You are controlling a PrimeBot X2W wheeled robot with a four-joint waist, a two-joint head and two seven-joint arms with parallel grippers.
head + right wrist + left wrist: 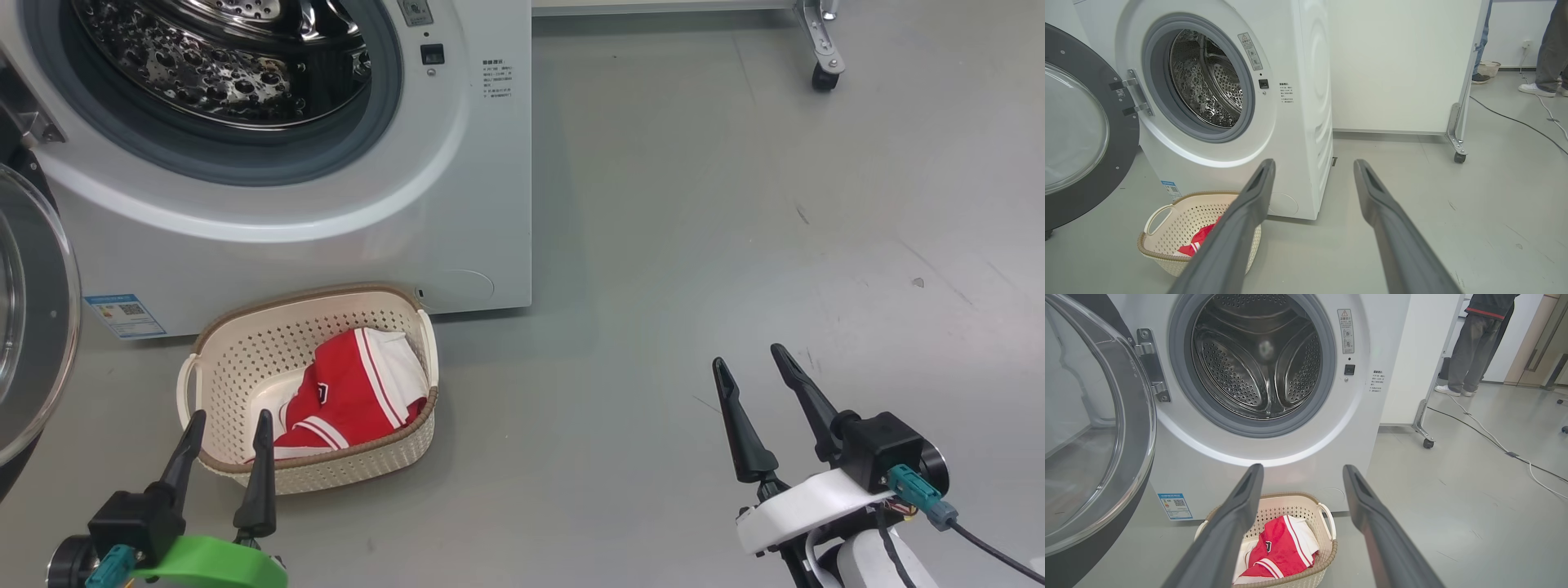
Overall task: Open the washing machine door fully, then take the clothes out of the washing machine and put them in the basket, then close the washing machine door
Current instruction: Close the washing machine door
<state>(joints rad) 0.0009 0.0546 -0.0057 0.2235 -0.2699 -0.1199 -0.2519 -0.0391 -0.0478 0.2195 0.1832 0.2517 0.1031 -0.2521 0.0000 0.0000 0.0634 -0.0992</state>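
Basket (245,359) before open drum mouth (1257,359)

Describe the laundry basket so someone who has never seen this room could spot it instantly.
Find the big white front-loading washing machine with its round door swung open. On the grey floor just before it sits the basket. It is small, cream and perforated with a brown rim, holding red clothes with white stripes.

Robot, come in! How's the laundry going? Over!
Left gripper open, empty, near basket. Right gripper open, empty. Clothes in basket, washing machine looks empty, door wide open. Basket sits close to door's swing.
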